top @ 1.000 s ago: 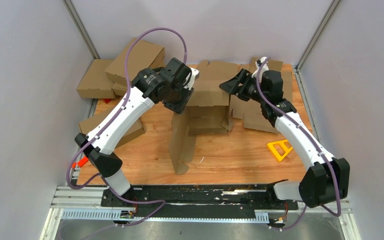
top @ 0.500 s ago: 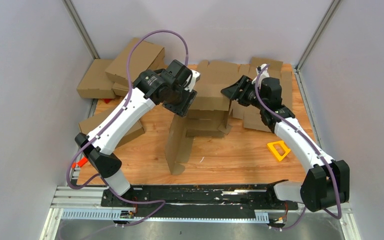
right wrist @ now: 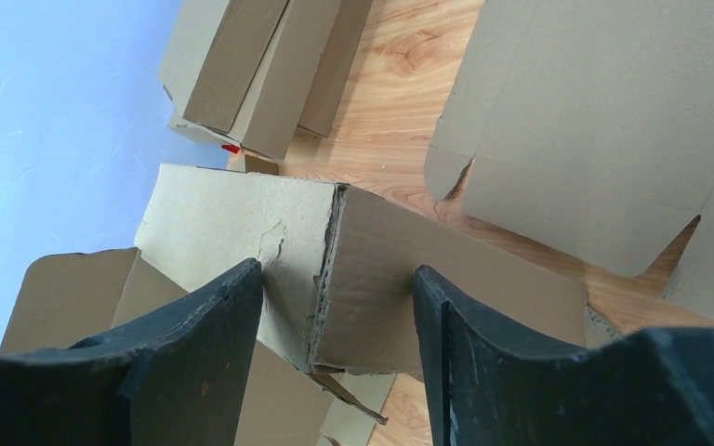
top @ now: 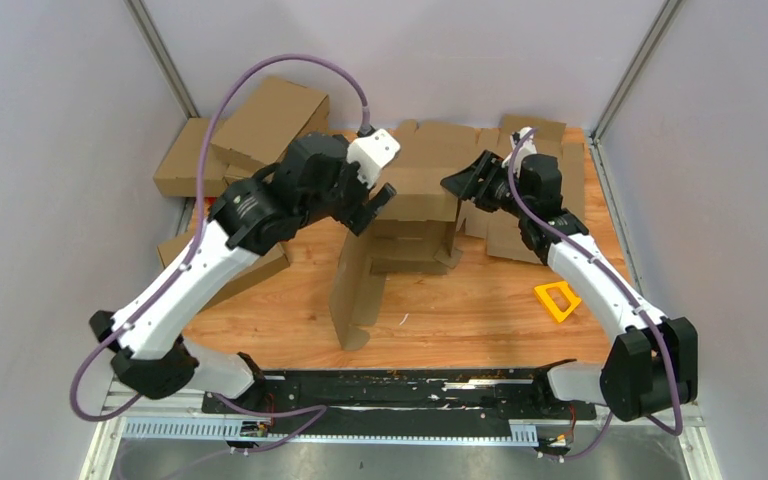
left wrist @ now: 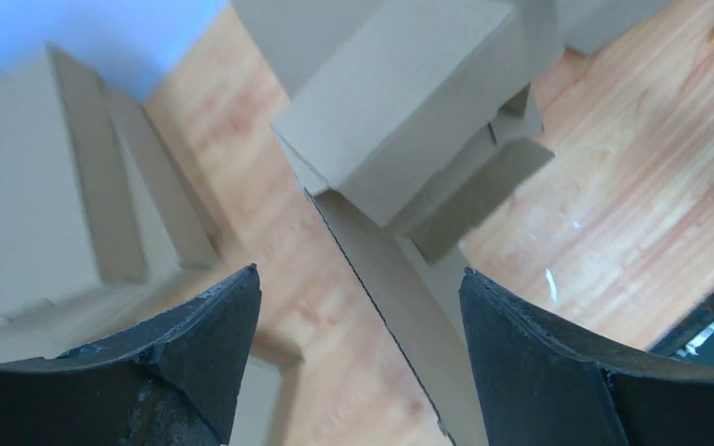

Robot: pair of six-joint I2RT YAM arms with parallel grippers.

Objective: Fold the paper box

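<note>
Left arm, right arm: both wear glossy white shells broken up by chunky black joints. Purple cables loop off each one. Up close, the left gripper shows matte black, scuffed, wedge-shaped fingers.

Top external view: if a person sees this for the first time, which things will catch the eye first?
The half-folded paper box stands in the middle of the wooden table, one long flap reaching toward the near edge. The left gripper, fingers wide open, and the right gripper flank it. Folded cardboard boxes are heaped in the far left corner.
</note>
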